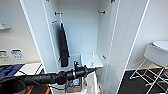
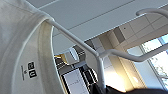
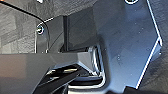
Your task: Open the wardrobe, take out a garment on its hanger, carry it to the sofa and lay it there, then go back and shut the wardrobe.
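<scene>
Head view looked down into the wardrobe [image 1: 82, 30], a tall white cabinet with both doors swung wide. Inside, small black hooks sat high on the back corners, and a long black garment [image 1: 64, 46] hung flat against the inner left wall. Pale boxes [image 1: 86, 60] rested on the wardrobe floor. The left arm [image 1: 50, 77], black and jointed, reached in from the left across the lower middle of the picture, its left pincer [image 1: 93, 69] pointing toward the open cabinet at the height of the boxes. That pincer was closed on the hanger. To the right stood a white wall, dark floor, and a round white stool [image 1: 157, 53] on thin wire legs. To the left, a pale wall carried small labelled plates.

Left wrist view looked upward: the white shirt [image 2: 22, 52], with a small printed neck label, filled the near side, draped over the thin white hanger [image 2: 100, 53], whose stem ran down toward the wrist. Behind lay a panelled ceiling and a bright window.

Right wrist view showed the robot's dark plate over grey woven flooring [image 3: 17, 35]; the right pincer's state could not be told.
</scene>
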### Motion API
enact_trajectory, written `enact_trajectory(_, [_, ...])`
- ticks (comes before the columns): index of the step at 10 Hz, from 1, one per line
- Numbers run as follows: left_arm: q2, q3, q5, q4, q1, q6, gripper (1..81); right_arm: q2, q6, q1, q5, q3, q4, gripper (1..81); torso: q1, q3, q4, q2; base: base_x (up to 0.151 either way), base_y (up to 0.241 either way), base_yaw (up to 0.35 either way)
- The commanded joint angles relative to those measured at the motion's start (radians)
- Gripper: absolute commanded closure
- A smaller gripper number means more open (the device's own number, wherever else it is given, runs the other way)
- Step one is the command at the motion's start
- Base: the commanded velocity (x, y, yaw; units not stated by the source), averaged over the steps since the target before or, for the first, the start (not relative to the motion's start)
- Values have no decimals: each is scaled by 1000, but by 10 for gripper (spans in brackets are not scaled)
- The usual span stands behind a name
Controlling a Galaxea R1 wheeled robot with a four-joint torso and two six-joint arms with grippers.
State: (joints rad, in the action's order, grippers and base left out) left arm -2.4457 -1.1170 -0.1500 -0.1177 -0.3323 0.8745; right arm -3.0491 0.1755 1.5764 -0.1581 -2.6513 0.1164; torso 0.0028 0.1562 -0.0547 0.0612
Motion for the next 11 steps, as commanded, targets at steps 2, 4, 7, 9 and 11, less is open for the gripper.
enact_trajectory(2, [3, 37, -39, -37, 158, 0, 811, -6, -4, -23, 43, 5, 8, 10, 0, 0, 0, 0, 0, 0, -170])
enact_trajectory(4, [3, 37, -36, -42, 157, 0, 811, 7, -4, -22, 43, 7, 3, 10, 0, 0, 0, 0, 0, 0, -170])
enact_trajectory(7, [29, 58, -20, -59, 158, 0, 811, 46, -5, 1, 43, 16, 9, 10, 0, 0, 0, 0, 0, 0, -173])
enact_trajectory(9, [48, 71, -2, -59, 157, 0, 811, 73, -5, 24, 43, 18, 9, 10, 0, 0, 0, 0, 0, 0, -172])
enact_trajectory(11, [59, 85, 13, -69, 157, 0, 811, 99, -4, 50, 43, 18, 3, 10, 0, 0, 0, 0, 0, 0, -178])
